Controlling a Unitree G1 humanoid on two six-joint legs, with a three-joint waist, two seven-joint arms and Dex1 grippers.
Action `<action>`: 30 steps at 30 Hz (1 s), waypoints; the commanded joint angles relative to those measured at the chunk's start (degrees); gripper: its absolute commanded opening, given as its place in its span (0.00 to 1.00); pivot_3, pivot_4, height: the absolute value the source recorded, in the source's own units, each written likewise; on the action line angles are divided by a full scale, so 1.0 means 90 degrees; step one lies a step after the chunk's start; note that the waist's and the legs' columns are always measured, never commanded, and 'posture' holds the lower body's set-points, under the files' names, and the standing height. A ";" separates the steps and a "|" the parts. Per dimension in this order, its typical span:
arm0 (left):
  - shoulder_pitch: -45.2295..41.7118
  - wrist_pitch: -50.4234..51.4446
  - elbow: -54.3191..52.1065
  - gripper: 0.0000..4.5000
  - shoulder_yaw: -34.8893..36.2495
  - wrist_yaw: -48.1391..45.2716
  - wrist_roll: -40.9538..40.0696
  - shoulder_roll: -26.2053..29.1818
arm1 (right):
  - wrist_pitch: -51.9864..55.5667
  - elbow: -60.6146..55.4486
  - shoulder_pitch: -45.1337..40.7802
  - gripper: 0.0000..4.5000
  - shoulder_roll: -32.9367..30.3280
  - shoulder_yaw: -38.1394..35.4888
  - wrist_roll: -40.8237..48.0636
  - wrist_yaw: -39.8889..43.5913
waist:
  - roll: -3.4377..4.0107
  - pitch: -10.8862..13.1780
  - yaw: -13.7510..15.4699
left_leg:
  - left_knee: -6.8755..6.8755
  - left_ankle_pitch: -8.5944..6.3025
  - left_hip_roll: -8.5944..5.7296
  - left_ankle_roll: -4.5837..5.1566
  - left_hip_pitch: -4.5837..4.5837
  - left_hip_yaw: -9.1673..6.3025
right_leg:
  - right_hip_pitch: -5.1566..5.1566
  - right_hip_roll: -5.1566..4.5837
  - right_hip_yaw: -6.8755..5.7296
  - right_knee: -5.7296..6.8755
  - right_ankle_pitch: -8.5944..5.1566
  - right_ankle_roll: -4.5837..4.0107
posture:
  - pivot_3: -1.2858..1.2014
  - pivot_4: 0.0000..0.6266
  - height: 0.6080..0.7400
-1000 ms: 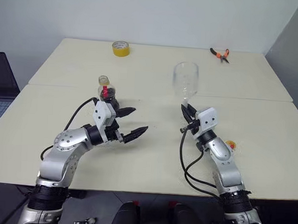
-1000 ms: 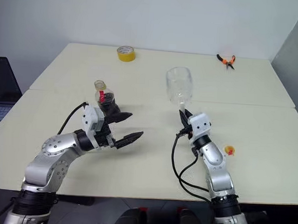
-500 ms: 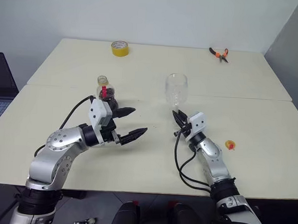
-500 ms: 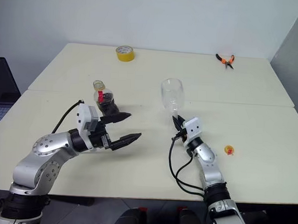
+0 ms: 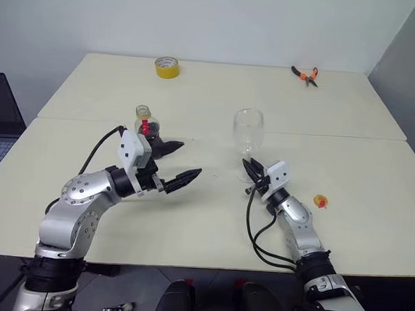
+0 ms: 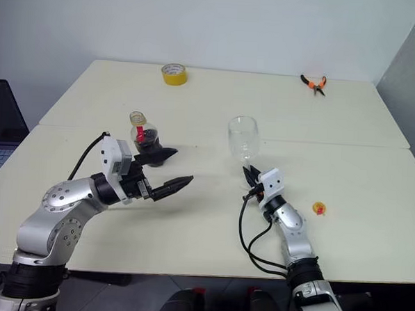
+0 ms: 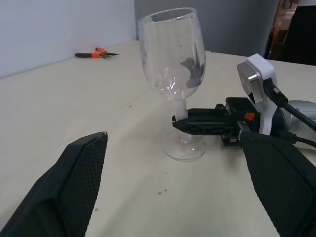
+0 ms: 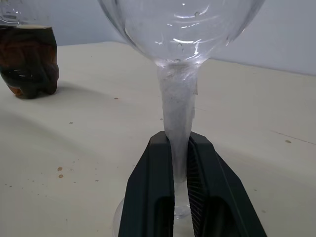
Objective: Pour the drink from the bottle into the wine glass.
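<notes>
Right wrist view: the wine glass is pinched at its stem by the right gripper, foot on the table. The left gripper is spread wide just beside the bottle. If the stem is released askew, the glass could be tipped.

We take this for a lab or workshop room: two plain cream tables pushed together before a bare white wall, orange-handled pliers and yellow tape roll toward the frame's top, a laptop at left edge.
</notes>
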 commanded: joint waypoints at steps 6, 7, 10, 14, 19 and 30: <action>-0.0062 -0.0198 -0.0003 1.00 0.0094 -0.0103 0.0010 0.0003 | -0.0002 -0.0207 -0.0025 0.63 -0.0055 -0.0114 0.0096 0.0033 | 0.0000 0.0000 0.0000 | 0.0000 0.0000 0.0000 0.0000 0.0000 0.0000 | 0.0001 0.0000 -0.0001 0.0000 0.0000 0.0000 | 0.52 0.24 1.00; -0.0064 -0.0204 0.0002 1.00 0.0082 -0.0106 0.0019 -0.0007 | 0.0009 -0.0212 -0.0030 0.71 -0.0066 -0.0117 0.0085 0.0023 | 0.0000 0.0000 0.0000 | 0.0000 0.0000 0.0000 0.0000 0.0000 0.0000 | 0.0000 0.0000 -0.0001 0.0000 0.0000 0.0000 | 0.52 0.24 1.00; -0.0065 -0.0218 0.0009 1.00 0.0055 -0.0105 0.0037 -0.0042 | 0.0048 -0.0235 -0.0054 0.96 -0.0154 -0.0084 -0.0035 -0.0025 | 0.0000 0.0000 0.0001 | 0.0001 0.0000 0.0000 0.0000 0.0000 0.0000 | 0.0001 0.0000 0.0000 0.0000 0.0000 0.0000 | 0.52 0.24 1.00; -0.0092 -0.0245 0.0046 1.00 0.0015 -0.0088 0.0065 -0.0073 | 0.0210 -0.0225 -0.0061 0.99 -0.0314 -0.0021 -0.0188 -0.0024 | 0.0000 0.0000 0.0001 | 0.0000 0.0000 0.0000 0.0000 0.0001 0.0000 | 0.0001 0.0000 0.0000 0.0000 0.0000 0.0000 | 0.52 0.24 1.00; -0.0096 -0.0275 0.0065 1.00 -0.0043 -0.0078 0.0096 -0.0105 | 0.0488 -0.0268 0.0025 0.99 -0.0508 0.0045 -0.0348 -0.0025 | 0.0000 0.0000 0.0001 | 0.0001 0.0000 -0.0001 0.0000 0.0000 0.0000 | 0.0001 -0.0001 0.0000 -0.0001 0.0000 0.0000 | 0.52 0.24 1.00; -0.0064 -0.0297 0.0109 1.00 -0.0053 -0.0022 0.0140 -0.0194 | 0.0856 -0.0800 0.0330 0.99 -0.0614 0.0113 -0.0319 0.0125 | -0.0001 -0.0001 0.0006 | 0.0000 0.0000 0.0000 0.0000 0.0001 0.0000 | 0.0002 0.0000 0.0000 -0.0001 0.0000 0.0000 | 0.52 0.24 1.00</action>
